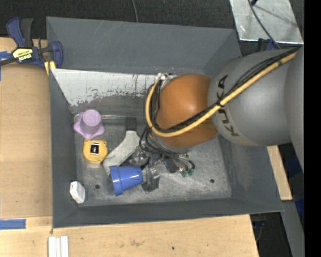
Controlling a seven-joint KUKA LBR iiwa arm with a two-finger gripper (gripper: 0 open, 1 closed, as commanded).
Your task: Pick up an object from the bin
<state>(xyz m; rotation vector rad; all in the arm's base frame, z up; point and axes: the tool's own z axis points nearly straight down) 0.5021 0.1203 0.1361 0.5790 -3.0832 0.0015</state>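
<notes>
My gripper (154, 169) is low in the middle of the bin, under the arm's orange cover, and much of it is hidden. A blue plastic cup (124, 179) lies on its side just left of it, its base end close against the gripper. A white crumpled piece (122, 148) lies above the cup, touching the gripper's upper left side. I see nothing held in the gripper.
A yellow tape measure (94, 150) lies left of the white piece. A lilac cup-like thing (88, 123) stands upside down behind it. A small white object (77, 191) sits in the front left corner. The arm covers the bin's right half.
</notes>
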